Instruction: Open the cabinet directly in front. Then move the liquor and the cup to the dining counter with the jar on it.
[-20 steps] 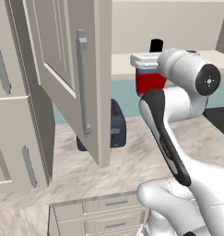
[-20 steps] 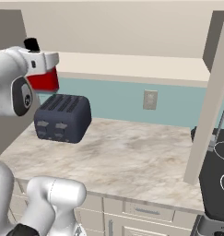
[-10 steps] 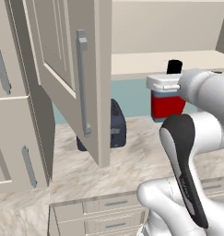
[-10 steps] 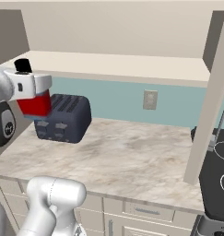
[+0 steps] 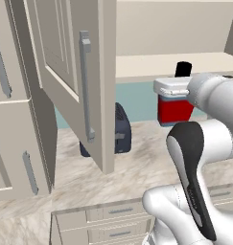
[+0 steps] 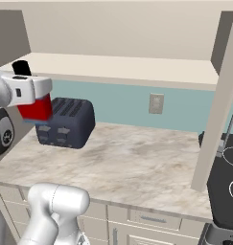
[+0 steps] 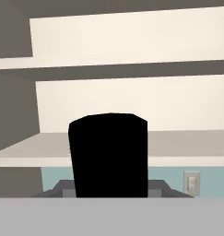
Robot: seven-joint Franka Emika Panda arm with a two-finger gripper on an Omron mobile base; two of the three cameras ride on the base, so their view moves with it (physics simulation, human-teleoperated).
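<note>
Right up close, the white arm fills the foreground, and out at its end the gripper (image 6: 31, 93) has its jaws closed around the liquor (image 5: 176, 107), one bottle, held upright in mid-air above the counter. From the left base camera you can see the red label below the white hand and the black cap poking up above it; from the right base camera the same red body hangs just under the hand, cap (image 6: 21, 67) showing at the top. Through the hand camera that cap (image 7: 109, 154) sits dead centre, big and dark.

Below the arm, low drawers (image 5: 110, 225) with short horizontal handles run along the front of the marbled counter (image 6: 132, 167).

On that counter, one dark toaster (image 6: 65, 123) stands near the back wall, just behind and below the held bottle as the right base camera sees it. On the right, the edge of a black cooktop (image 6: 228, 186).

On the left, one door of the cabinet (image 5: 77, 76) is swung wide open toward us, one long silver bar handle (image 5: 85, 86) running down it. Beside it, more closed beige doors (image 5: 12, 95).

Farther back, the cabinet's bottom shelf (image 6: 122, 69) lies pale and flat, level with the bottle. One wall outlet (image 6: 156, 103) sits on the teal backsplash under it.
</note>
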